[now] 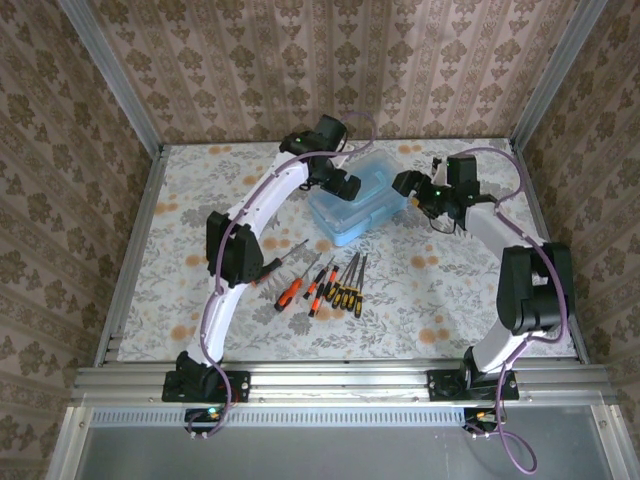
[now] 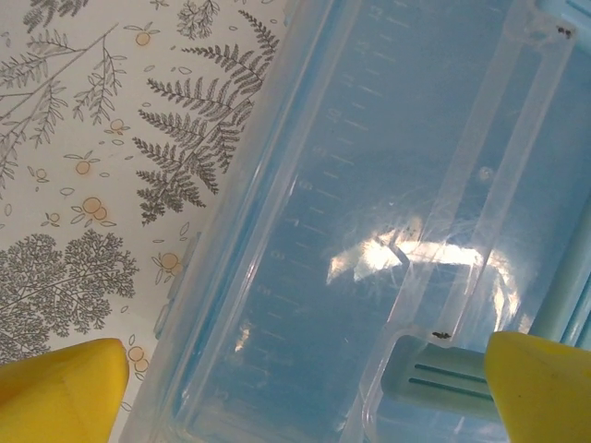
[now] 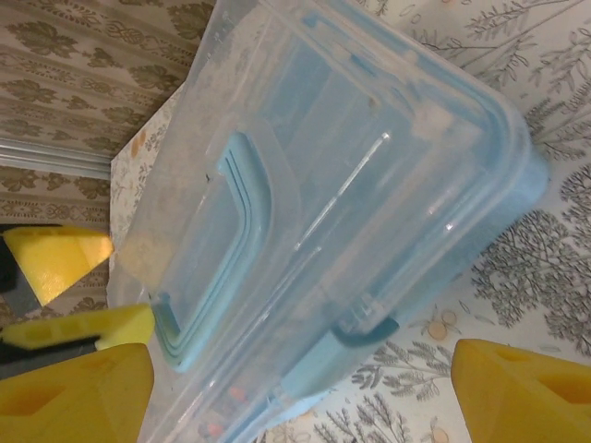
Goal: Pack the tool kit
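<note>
Left gripper (image 2: 300,399): jaws spread wide, nothing held, yellow fingertips (image 2: 61,389) either side of the long edge of the clear blue toolbox (image 2: 369,185). I can't tell whether they touch it. Right gripper (image 3: 300,395): jaws also wide apart, nothing held, facing the box's end from the other side.

The box sits far-centre on the table (image 1: 190,190), skewed, lid apparently on, with both grippers at it. Screwdrivers (image 1: 325,282) lie in a loose row on the table nearer my bases, apart from the box, none packed yet.

Risks, my judgement:
- The box looks light, so a one-sided push would slide or spin it off line.
- My two grippers are close together over the lid, so a careless reach could knock one into the other.
- The plastic is clear with glare, so edges are hard to read and a pinch could miss the rim.
- A clip left fastened means the lid won't lift and the whole box comes up.

View differences: the top view adds the tool row and both arms' layout. The right wrist view adds the lid handle (image 3: 242,242) and a blue clip (image 3: 319,362). The left wrist view adds molded ruler marks on the lid.
</note>
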You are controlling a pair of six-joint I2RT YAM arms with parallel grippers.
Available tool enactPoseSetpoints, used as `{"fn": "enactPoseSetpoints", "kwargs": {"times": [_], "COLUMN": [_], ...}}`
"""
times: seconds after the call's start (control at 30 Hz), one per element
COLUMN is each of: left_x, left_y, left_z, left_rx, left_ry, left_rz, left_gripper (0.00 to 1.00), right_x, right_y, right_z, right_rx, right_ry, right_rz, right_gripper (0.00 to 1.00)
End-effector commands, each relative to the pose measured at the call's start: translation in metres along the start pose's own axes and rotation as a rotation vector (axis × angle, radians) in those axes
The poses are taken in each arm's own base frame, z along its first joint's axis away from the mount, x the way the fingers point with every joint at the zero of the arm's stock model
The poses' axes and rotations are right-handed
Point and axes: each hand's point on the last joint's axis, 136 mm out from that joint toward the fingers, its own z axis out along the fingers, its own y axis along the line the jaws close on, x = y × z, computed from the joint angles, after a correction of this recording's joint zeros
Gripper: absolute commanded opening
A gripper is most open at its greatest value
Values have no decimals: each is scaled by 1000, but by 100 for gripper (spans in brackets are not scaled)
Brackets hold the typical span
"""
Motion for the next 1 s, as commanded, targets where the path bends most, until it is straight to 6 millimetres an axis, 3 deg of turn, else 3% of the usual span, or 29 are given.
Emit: {"fn": "enactPoseSetpoints", "kwargs": {"times": [0.0, 0.17, 0.3, 0.4, 0.57, 0.77, 0.97], "left_x": [8, 19, 22, 17, 4, -10, -2], "left_y": [-13, -48, -64, -57, -23, -32, -39], "left_z": [-8, -10, -19, -25, -22, -9, 7], "left_rx": [72, 212, 234, 176, -9, 60, 105], "left_ry": [15, 10, 1, -13, -6, -10, 25], "left_rz": [3, -36, -31, -21, -30, -46, -47], "left_gripper": [100, 100, 100, 100, 100, 100, 100], "right_x": [-8, -15, -18, -19, -19, -16, 5], "right_y": [10, 11, 14, 17, 20, 16, -11], "right_z": [14, 31, 40, 42, 36, 16, -10], "right_rx": [-43, -55, -69, -76, -75, -73, -126], "right_ry": [20, 34, 49, 54, 55, 38, -2], "right_rz": [5, 19, 26, 20, 3, -3, 74], "right_gripper": [86, 86, 86, 86, 85, 86, 88]}}
